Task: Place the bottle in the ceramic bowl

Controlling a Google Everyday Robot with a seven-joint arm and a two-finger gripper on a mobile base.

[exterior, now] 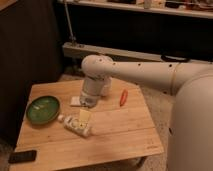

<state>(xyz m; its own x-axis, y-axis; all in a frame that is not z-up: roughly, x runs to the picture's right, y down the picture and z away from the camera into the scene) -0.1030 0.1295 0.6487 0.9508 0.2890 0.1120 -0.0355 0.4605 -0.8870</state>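
The bottle (76,125) lies on its side on the wooden table (125,135), its white cap pointing left toward the bowl. The green ceramic bowl (43,109) sits at the table's left side and holds nothing, a short way left of the bottle. My gripper (85,115) hangs down from the white arm (135,72), behind the bottle and well above the table. Whether it touches the bottle cannot be told.
A flat white square pad (75,101) lies behind the bottle, partly hidden by the wrist. An orange-red carrot-like object (123,97) lies to the right. A black phone (22,156) lies at the front left corner. Dark shelving stands behind.
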